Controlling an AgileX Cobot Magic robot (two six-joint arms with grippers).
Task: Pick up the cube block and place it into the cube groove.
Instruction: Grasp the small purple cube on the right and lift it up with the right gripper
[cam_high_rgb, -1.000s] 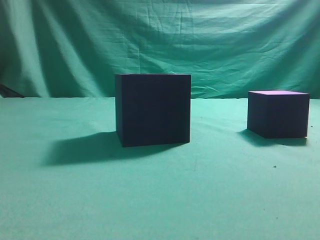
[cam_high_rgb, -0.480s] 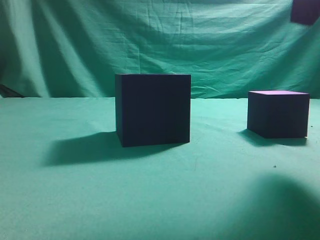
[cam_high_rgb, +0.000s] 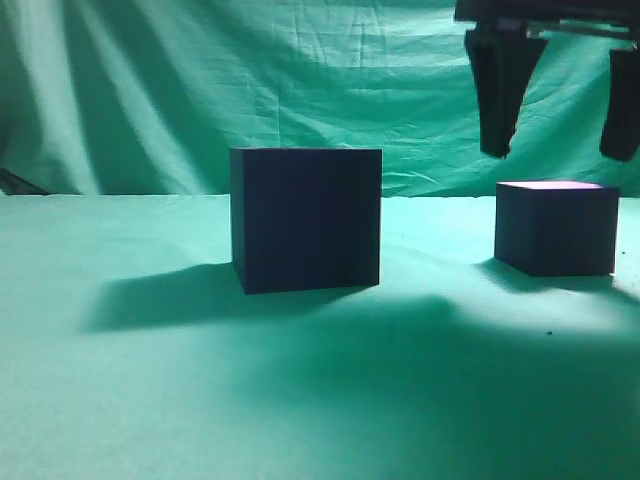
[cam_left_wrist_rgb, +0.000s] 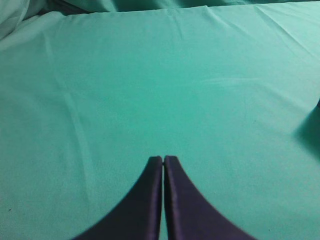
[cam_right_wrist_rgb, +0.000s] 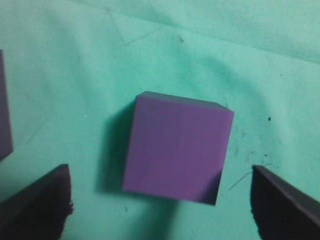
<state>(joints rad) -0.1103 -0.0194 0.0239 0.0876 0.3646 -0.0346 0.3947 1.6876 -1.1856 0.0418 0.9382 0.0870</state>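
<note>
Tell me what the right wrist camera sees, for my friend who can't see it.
A purple cube block sits on green cloth, seen from above. The open right gripper hangs over it, one dark finger on each side, not touching.

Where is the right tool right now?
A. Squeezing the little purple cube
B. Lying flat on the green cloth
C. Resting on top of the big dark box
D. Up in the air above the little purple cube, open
D. The right tool hangs above the cube block with its fingers spread wide and touching nothing; the right wrist view shows the block's top between them.
</note>
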